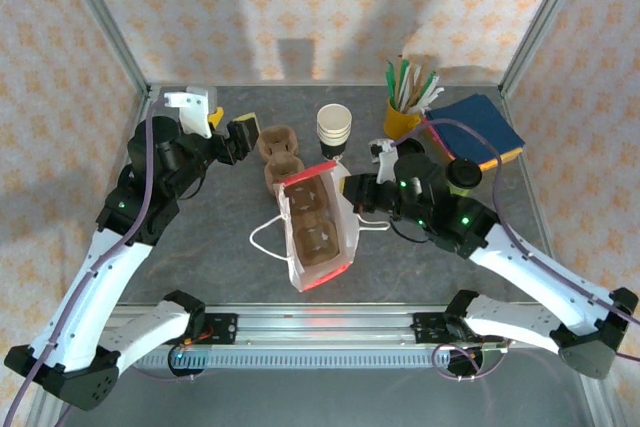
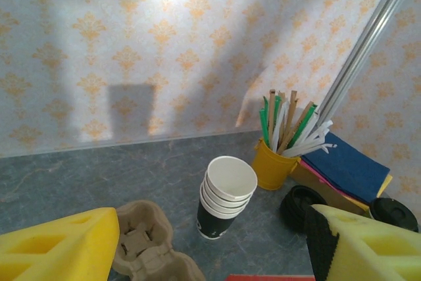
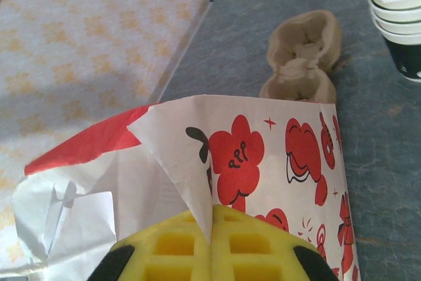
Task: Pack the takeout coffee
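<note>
While my left arm leans in from seven o'clock with its elbow bent, the left hand (image 1: 245,135) hangs released, its yellow pads (image 2: 59,248) spread wide, at nine o'clock of the coffee cup (image 1: 334,127). The cup stands upright on the tabletop (image 1: 200,237), nested with a few others, pale rim above a black base, at twelve o'clock of the paper bag (image 1: 318,222). A cardboard cup tray (image 1: 278,152) lies between my left hand and the cup. My right arm stretches in from four o'clock, high above the tabletop. The right hand (image 1: 352,192) is clenched on the bag's edge at its three o'clock side. Another cardboard tray sits inside the bag.
</note>
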Controlling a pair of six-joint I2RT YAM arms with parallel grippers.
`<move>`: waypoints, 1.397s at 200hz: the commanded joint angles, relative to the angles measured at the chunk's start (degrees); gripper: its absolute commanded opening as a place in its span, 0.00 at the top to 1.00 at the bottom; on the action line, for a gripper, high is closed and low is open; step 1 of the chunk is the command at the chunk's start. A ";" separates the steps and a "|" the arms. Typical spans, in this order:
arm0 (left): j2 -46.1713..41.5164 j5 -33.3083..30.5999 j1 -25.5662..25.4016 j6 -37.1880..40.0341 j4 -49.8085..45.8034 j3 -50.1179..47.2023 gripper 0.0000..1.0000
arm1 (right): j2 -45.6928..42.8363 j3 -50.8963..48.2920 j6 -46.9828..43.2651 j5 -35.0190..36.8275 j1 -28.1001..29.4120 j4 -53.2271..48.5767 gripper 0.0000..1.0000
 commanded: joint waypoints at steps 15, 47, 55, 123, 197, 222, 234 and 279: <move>1.69 4.95 0.50 -2.83 0.92 2.96 0.24 | 4.55 7.23 6.90 5.63 0.35 -3.93 0.99; 5.92 11.85 0.36 -6.86 -4.94 10.19 0.29 | 10.68 12.75 11.34 7.21 -0.84 -9.75 0.98; 7.49 13.47 0.09 -7.83 -7.92 12.91 0.30 | 11.99 13.42 12.77 6.62 -1.64 -10.32 0.97; 22.48 8.39 -16.20 -14.14 -31.42 30.16 0.46 | 15.97 10.83 23.19 2.22 -7.88 -6.13 0.96; 29.24 0.99 -22.18 -14.04 -38.11 37.80 0.58 | 15.65 12.78 25.12 -0.89 -8.52 -4.84 0.97; 28.65 -1.34 -22.14 -13.31 -37.90 39.60 0.58 | 13.50 12.05 24.03 -3.01 -8.52 -1.82 0.98; 28.21 -2.42 -22.18 -12.99 -37.48 40.27 0.58 | 13.03 12.48 22.96 -3.64 -8.52 -1.70 0.98; 26.51 1.09 -22.14 -13.72 -35.02 40.68 0.58 | 9.75 11.73 24.39 0.15 -8.61 -6.15 0.98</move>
